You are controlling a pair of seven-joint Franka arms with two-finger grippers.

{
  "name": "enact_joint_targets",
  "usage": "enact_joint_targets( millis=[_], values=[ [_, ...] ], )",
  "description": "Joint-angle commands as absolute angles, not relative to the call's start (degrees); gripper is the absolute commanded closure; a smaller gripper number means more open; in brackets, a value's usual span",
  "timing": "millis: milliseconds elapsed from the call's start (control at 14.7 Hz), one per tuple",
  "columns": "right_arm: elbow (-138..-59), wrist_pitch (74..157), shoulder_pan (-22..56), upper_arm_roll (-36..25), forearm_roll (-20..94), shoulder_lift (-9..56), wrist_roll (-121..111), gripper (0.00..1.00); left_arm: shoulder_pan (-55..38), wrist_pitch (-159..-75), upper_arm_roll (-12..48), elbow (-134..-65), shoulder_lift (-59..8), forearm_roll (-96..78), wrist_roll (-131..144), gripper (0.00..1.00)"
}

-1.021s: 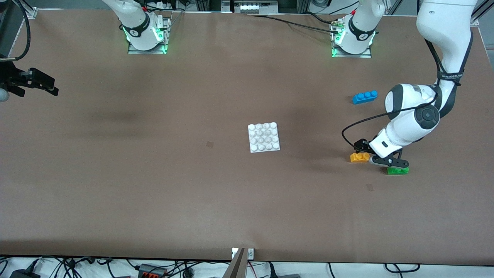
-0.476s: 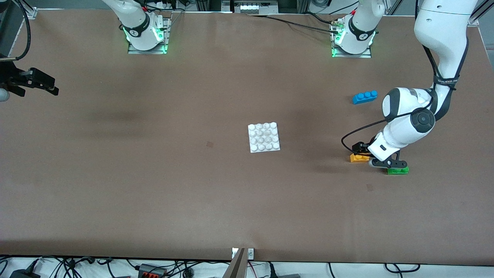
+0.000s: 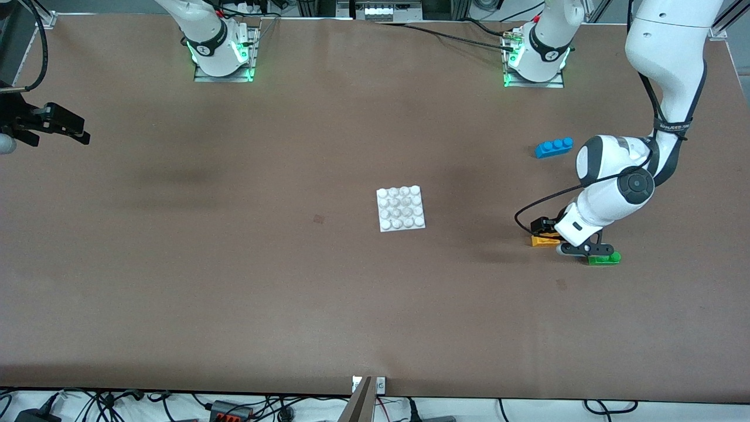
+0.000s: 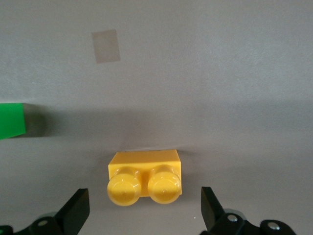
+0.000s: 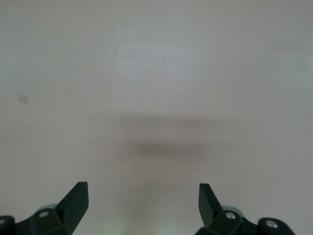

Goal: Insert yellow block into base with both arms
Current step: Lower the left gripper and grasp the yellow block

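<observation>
Nothing is inserted yet: the small orange-yellow two-stud plastic brick [image 4: 145,177] is lying near the table's left-arm end, well apart from the flat white studded square base [image 3: 401,207] at mid-table. The left gripper [image 4: 142,215] is hanging wide open over the brick, gripping nothing. The right gripper [image 5: 142,213] is waiting, open and empty, at the table's right-arm edge.

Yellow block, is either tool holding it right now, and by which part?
Nothing is held. The left tool is open over the yellow block, which sits on the table. The right tool is open over bare table.

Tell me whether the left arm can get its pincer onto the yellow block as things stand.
Probably yes. The left pincer hangs open right over the yellow block, which sits between its fingers with bare table around it. The green brick lies close beside it but apart from the block.
</observation>
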State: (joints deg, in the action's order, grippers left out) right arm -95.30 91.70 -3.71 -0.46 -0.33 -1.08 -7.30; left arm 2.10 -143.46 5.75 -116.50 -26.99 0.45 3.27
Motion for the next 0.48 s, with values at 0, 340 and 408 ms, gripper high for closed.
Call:
enact_joint_targets(
  millis=[0,340,408],
  values=[
    [-94.13,90.53,-3.69,-0.18,-0.53,-0.70,-7.03,0.00,1.58,-143.79,5.71,-115.14,-28.48,1.14,4.13,0.00],
    [-94.13,90.44,-3.78,-0.18,-0.53,-0.79,-7.03,0.00,1.58,-144.67,5.71,-114.52,-29.44,1.05,4.31,0.00],
    [-94.13,90.53,-3.69,-0.18,-0.53,-0.79,-7.03,0.00,1.58,-144.75,5.71,-114.35,-29.79,1.05,4.31,0.00]
  ],
)
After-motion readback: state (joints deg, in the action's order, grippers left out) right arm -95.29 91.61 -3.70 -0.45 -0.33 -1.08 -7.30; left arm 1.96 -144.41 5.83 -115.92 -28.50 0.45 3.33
